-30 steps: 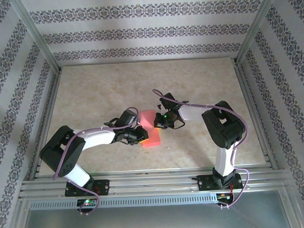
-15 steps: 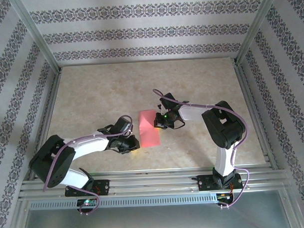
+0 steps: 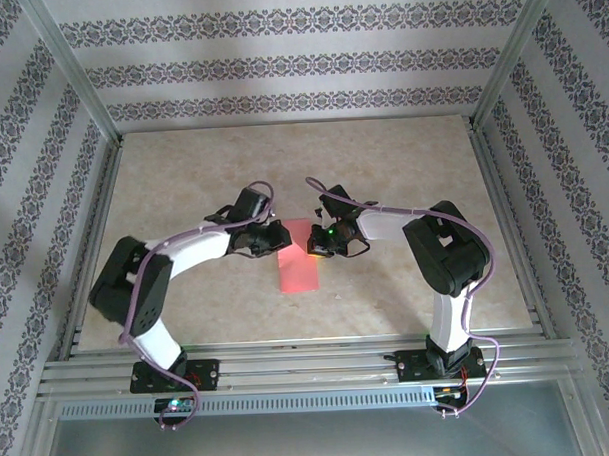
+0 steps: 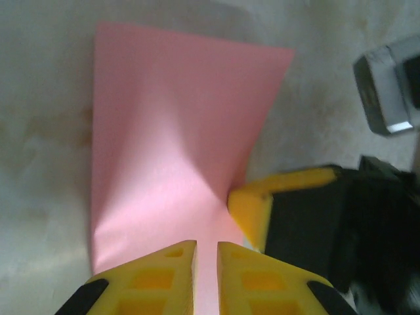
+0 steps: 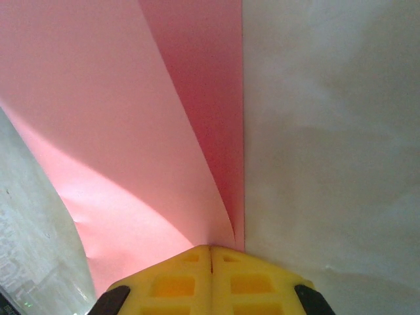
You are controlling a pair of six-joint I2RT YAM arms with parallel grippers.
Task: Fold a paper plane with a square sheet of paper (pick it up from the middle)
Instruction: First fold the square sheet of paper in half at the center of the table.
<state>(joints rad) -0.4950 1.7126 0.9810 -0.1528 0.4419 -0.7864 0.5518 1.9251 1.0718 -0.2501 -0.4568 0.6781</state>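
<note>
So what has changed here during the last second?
The left claw drew back from the near left corner of the folded salmon-pink paper sheet, then swung to its far left edge. The right claw stayed shut at the sheet's right edge.

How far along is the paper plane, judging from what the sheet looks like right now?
Done: the square sheet of paper is folded once, lying as a two-layer rectangle on the table. In hand: the right hand is shut on its layered edge; the left hand, fingers nearly together, is over another edge. Left: no pointed nose or wings yet, so most folds remain.
</note>
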